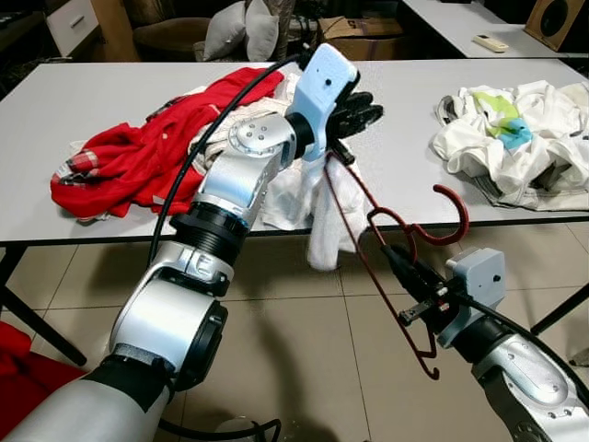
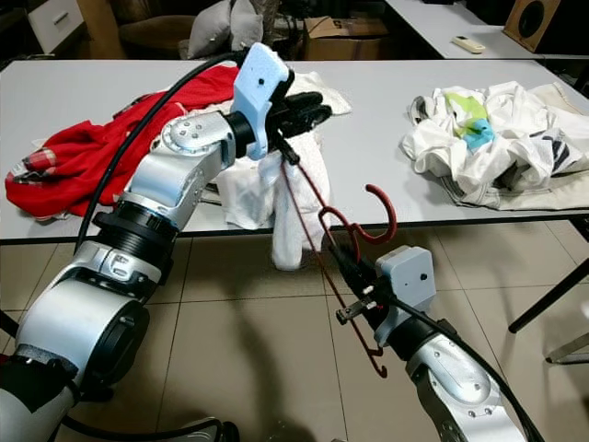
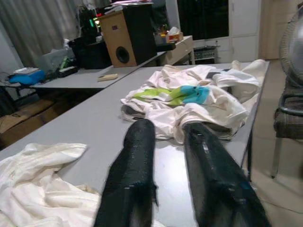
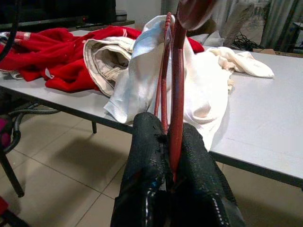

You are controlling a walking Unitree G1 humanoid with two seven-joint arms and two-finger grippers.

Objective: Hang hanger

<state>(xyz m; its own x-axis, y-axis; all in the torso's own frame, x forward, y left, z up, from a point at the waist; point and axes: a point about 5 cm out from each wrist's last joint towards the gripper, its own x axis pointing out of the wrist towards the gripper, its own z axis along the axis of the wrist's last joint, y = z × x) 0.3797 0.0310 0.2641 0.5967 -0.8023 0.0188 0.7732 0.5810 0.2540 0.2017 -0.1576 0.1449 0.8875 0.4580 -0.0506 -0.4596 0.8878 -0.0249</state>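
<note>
One long grey table spans the scene, with a second grey table behind it carrying one remote control. Three clothing heaps lie on the near table: one red garment to the robot's left, one cream-white pile at the middle with a white cloth drooping over the front edge, and one white bundle with green and blue patches to the right. One wooden speaker stands on a far table in the left wrist view. Two arms are raised. The left gripper reaches over the table edge above the white pile, its two fingers apart with nothing between them. The right gripper is below the table edge, fingers clamped together on the wire of one dark red hanger, which hangs tilted in front of the table, its hook curling up toward the edge and its upper end just under the left gripper.
</note>
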